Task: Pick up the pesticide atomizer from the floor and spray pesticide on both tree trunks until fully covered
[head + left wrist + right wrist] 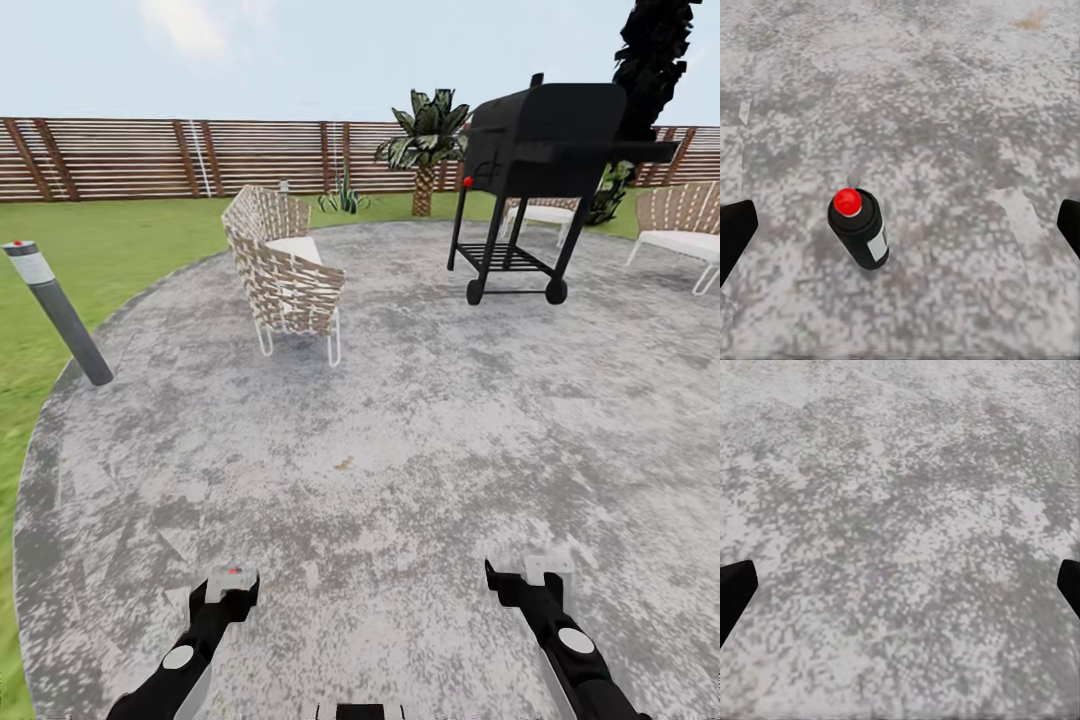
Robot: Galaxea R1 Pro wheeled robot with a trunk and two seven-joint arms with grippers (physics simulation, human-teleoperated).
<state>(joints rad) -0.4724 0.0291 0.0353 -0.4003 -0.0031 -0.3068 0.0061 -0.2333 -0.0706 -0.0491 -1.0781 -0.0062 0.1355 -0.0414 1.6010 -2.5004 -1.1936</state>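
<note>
The pesticide atomizer (859, 229), a small black bottle with a red cap and white label, stands upright on the grey speckled floor (400, 420). My left gripper (900, 229) hovers over it, open, its fingers wide on either side and touching nothing. In the head view the red cap (235, 570) peeks out at the left gripper (228, 583). My right gripper (525, 575) is open over bare concrete (900, 510). One tree's dark leaf clump (655, 55) rises at the far right; its trunk is hidden behind the grill.
A wicker chair (285, 265) stands ahead to the left and a black grill (540, 170) ahead to the right. More chairs (685, 230) sit at the far right. A grey bollard (55, 310) marks the paving's left edge by the grass (60, 250). A slat fence (150, 155) and a palm-like plant (425, 140) stand behind.
</note>
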